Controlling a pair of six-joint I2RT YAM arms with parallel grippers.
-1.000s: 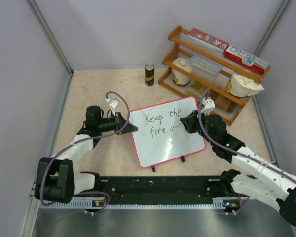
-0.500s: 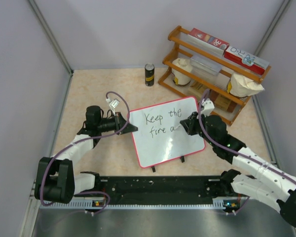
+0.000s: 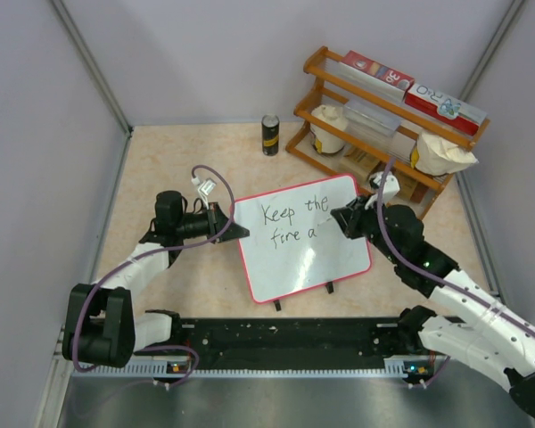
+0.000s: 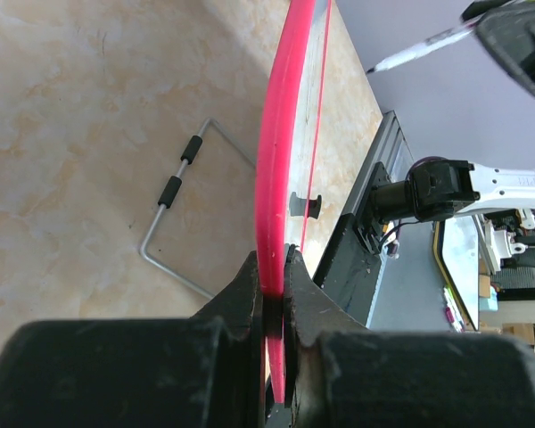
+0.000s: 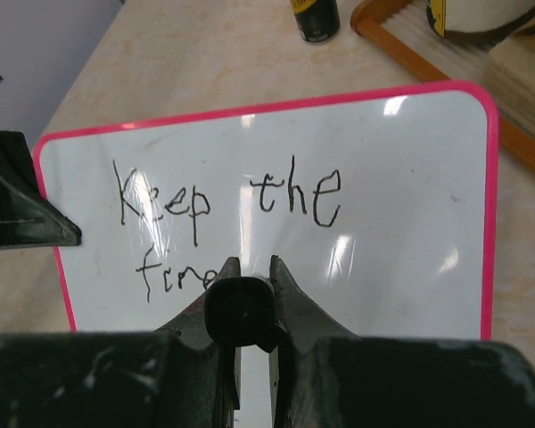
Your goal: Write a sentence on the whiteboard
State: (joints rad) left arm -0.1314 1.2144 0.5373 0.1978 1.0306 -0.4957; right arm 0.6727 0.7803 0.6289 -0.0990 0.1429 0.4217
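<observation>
The whiteboard point(image 3: 308, 263) with its red-pink rim stands tilted on the table. The sentence point(image 3: 290, 223) in black marker reads "Keep the" over "fire a". My left gripper point(image 3: 238, 230) is shut on the board's left rim, seen edge-on in the left wrist view point(image 4: 281, 134) between the jaws point(image 4: 275, 276). My right gripper point(image 3: 341, 219) is shut on a black-capped marker point(image 5: 241, 312) at the board's right side. The marker's tip point(image 4: 374, 67) sits a little off the board's face. The right wrist view shows the board point(image 5: 410, 205) and the lettering point(image 5: 223, 201) past the gripper point(image 5: 250, 267).
A wooden rack point(image 3: 330, 76) with red-and-white boxes point(image 3: 379, 71), bags and a container stands at the back right. A black can point(image 3: 270, 135) stands left of it. A bent wire stand point(image 4: 174, 178) lies behind the board. A black rail point(image 3: 285, 343) runs along the near edge.
The letter "a" after "fire" was completed. My right gripper then drew back to the right with the marker, away from the lettering. The left gripper and board stayed still.
</observation>
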